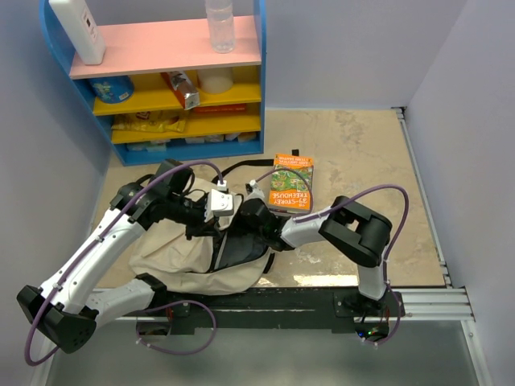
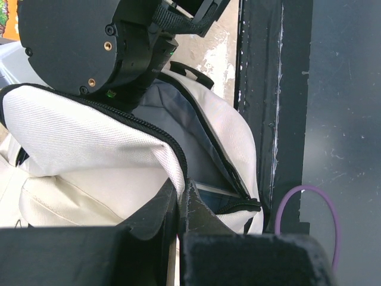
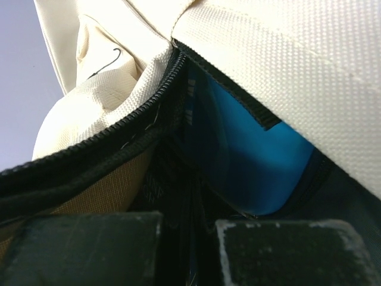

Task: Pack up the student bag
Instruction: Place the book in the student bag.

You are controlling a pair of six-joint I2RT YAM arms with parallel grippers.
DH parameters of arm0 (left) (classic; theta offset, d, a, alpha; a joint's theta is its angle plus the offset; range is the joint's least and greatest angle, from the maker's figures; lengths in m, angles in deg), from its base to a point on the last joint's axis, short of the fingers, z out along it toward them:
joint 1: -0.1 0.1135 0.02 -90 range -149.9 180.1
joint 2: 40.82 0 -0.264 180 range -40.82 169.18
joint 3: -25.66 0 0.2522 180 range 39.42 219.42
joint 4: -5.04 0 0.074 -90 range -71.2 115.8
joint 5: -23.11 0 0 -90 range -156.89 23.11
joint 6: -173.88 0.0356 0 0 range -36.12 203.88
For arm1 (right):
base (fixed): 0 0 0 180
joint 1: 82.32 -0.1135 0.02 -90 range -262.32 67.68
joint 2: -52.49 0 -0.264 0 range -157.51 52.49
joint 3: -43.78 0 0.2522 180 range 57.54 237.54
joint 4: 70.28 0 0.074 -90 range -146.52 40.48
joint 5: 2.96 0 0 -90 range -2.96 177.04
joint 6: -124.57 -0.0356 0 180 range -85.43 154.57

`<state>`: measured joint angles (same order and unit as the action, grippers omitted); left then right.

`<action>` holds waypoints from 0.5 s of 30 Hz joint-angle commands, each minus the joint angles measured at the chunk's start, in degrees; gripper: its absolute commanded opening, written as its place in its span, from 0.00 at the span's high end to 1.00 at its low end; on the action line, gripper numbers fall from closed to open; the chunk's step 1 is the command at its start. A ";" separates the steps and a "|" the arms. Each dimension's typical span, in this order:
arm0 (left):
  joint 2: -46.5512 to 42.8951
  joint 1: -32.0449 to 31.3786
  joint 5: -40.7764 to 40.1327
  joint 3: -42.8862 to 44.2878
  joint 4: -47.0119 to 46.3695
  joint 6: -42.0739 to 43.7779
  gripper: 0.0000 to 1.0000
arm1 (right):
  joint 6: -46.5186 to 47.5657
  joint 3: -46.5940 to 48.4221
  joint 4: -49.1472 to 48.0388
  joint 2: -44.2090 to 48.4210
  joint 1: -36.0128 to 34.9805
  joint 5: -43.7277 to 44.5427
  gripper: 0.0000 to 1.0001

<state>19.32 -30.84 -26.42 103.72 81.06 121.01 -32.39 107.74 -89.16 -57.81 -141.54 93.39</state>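
The student bag (image 1: 185,261), beige canvas with a black zipper, lies on the table between the arms with its grey-lined mouth open. My left gripper (image 1: 221,211) is shut on the zippered rim of the bag (image 2: 89,137), and the cloth is pinched between its fingertips (image 2: 181,190). My right gripper (image 1: 245,217) reaches into the mouth. In the right wrist view it (image 3: 190,217) is shut inside the bag (image 3: 286,53), with nothing clearly held. A blue book (image 3: 256,155) lies inside, just right of those fingers, and its edge (image 2: 223,201) shows in the opening.
An orange picture book (image 1: 291,183) lies on the table beyond the bag. A blue shelf unit (image 1: 161,80) with snacks, a bottle (image 1: 220,24) and a white container (image 1: 79,28) stands at the back left. The black base rail (image 1: 265,301) runs along the near edge.
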 commanded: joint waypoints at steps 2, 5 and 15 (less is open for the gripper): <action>-0.11 -0.26 1.02 1.98 -3.28 -0.03 1.00 | 6.12 1.11 26.30 -9.04 0.33 4.10 1.00; 0.15 -0.26 0.58 2.85 -2.67 -0.04 1.00 | 8.50 8.94 29.82 -10.98 1.47 7.62 1.00; -1.60 -0.26 -9.34 -2.41 -3.54 5.23 1.00 | 8.43 7.82 28.69 -1.43 6.13 11.57 0.95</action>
<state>19.63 -30.82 -30.51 104.37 79.03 122.56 -27.88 121.09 -75.32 -61.99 -139.01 95.27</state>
